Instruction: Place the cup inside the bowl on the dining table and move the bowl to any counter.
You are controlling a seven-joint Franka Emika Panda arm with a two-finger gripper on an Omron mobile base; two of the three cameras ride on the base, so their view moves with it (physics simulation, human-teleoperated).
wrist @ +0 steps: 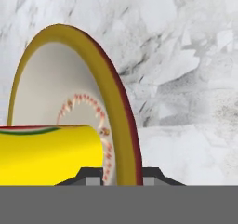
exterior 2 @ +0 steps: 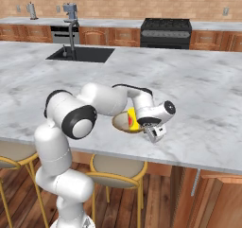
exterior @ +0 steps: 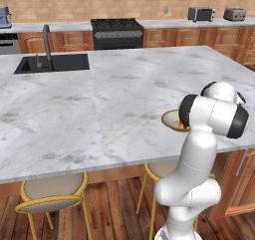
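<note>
The bowl [exterior 2: 121, 123] lies near the front edge of the dining table [exterior 2: 203, 104], a shallow tan dish with a pale inside [wrist: 60, 79] and a yellow-brown rim. The yellow cup [exterior 2: 133, 119] with its red mark stands inside it [wrist: 51, 153]. My gripper [exterior 2: 153, 132] reaches down at the bowl's right side. In the hand view my gripper [wrist: 122, 177] has one dark fingertip [wrist: 93, 177] inside the rim and the other outside it, shut on the bowl's rim. In the left base view my arm hides most of the bowl [exterior: 169, 119].
The black sink [exterior: 52, 63] with its tap is at the table's far left. Yellow-framed stools [exterior: 52, 194] stand below the front edge. The counter [exterior: 169, 23] runs along the brick wall with a black stove [exterior: 117, 32] and toasters [exterior: 201, 14].
</note>
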